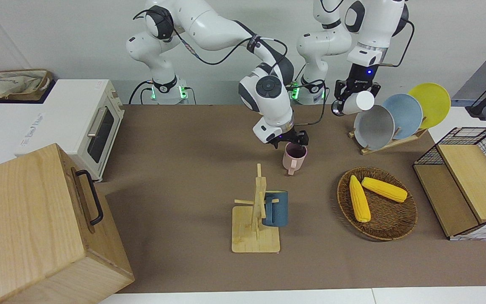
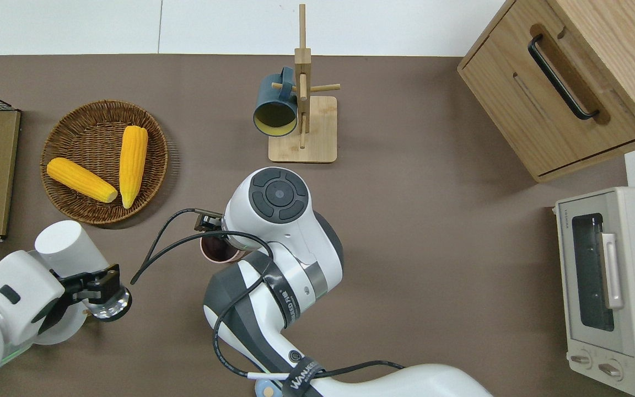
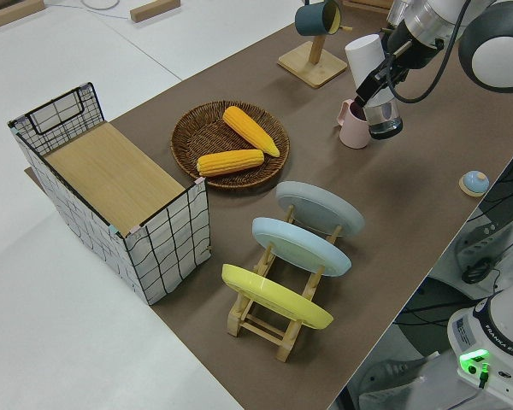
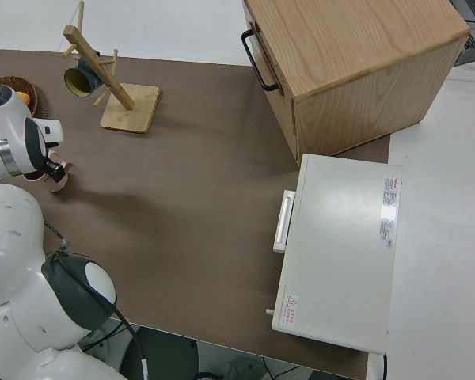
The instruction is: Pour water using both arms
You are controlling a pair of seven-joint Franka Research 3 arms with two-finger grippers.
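Currently, right gripper (image 1: 292,141) jaws hover open above the pink mug (image 1: 294,157) rim on the bench (image 1: 175,177); left gripper (image 1: 355,93) jaws clamp a tilted white cup (image 1: 357,102), aloft.

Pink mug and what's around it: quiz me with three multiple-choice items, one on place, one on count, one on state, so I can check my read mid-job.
1. Where is the pink mug?
A. On the mug tree
B. On the table under the right tool
C. In the basket

2. How many plates stand in the plate rack?
A. Two
B. Three
C. Five

3. What is the left tool doing?
A. Holding a tilted white cup
B. Hanging empty
C. Gripping a corn cob

Answers:
1 B: the right tool hovers above the mug on the mat.
2 B: grey, blue and yellow plates.
3 A: the white cup lies sideways in its grip, up in the air.
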